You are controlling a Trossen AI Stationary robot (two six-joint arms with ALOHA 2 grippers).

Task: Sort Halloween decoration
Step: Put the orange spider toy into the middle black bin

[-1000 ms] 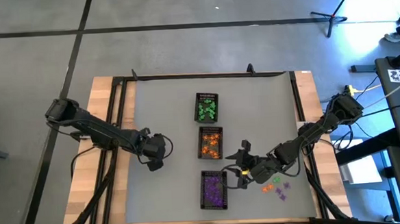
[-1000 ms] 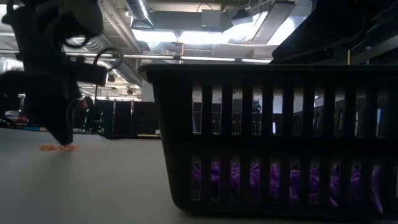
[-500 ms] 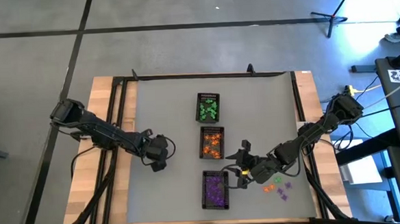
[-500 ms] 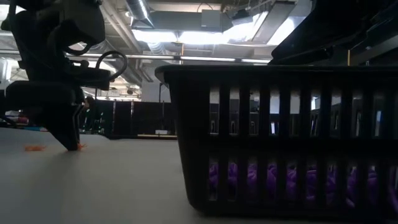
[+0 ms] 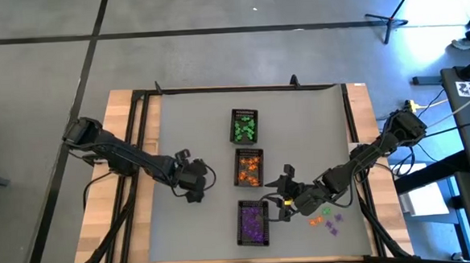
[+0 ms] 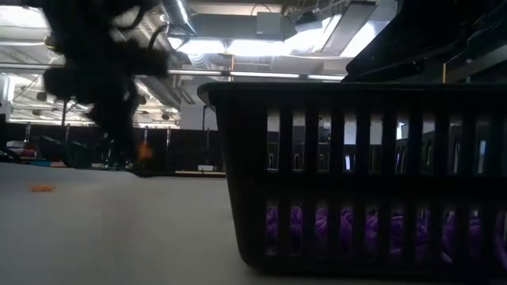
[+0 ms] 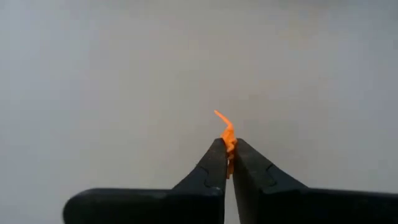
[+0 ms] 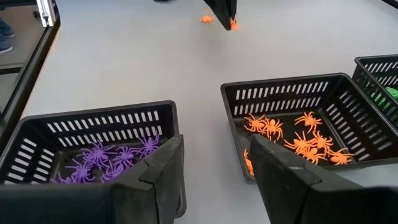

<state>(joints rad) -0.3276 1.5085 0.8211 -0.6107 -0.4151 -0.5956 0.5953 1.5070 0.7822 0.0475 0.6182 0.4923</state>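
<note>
High view: we carry an orange spider (image 7: 227,135).
Left tool (image 5: 195,178) pinches it; orange tray (image 5: 248,168) lies frame-right; right tool (image 5: 284,195) spread.

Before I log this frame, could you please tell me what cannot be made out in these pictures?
- Left hand, low view: motion-blurred; the orange plastic trinket it pinches has no readable shape.
- Loose trinkets beside the right hand, high view: too small to identify.
- Purple-filled black mesh tray, low view: cut off by the right edge.

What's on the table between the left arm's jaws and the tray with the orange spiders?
Nothing: in the high view only bare grey table separates the left gripper, shut on an orange spider, from the orange tray.
</note>
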